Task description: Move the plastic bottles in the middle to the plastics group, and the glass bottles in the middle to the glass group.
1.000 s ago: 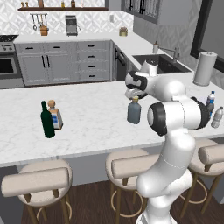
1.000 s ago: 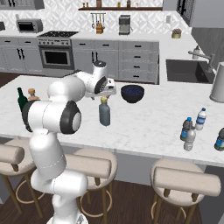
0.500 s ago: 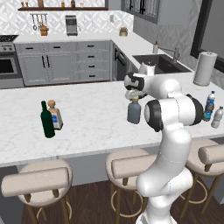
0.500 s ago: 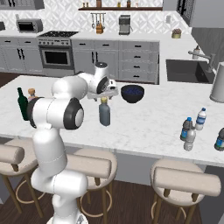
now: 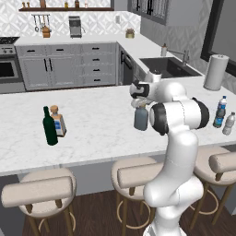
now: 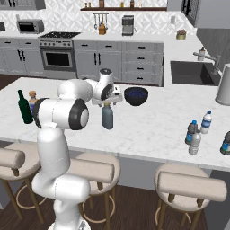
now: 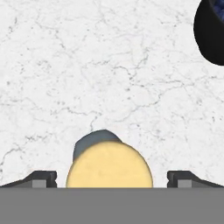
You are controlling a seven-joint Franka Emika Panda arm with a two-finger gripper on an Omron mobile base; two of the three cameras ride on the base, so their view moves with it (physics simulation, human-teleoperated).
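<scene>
The glass bottle, squat and grey with a tan stopper, stands mid-counter. My gripper hangs straight above it, open, one fingertip on each side of the stopper and neither touching it. The glass group stands at the left: a dark green wine bottle and a clear cork-stoppered bottle. To the right stand the plastic bottles, one bluish and one pale, with a clear blue-banded water bottle just behind them.
A dark bowl sits just behind the grey bottle. A paper towel roll stands at the far right near the sink. Stools line the counter's front edge. Another dark bottle is at the right edge.
The hand has sunk slightly toward the grey bottle's stopper. The jaws stay wide and the bottles have not moved.
</scene>
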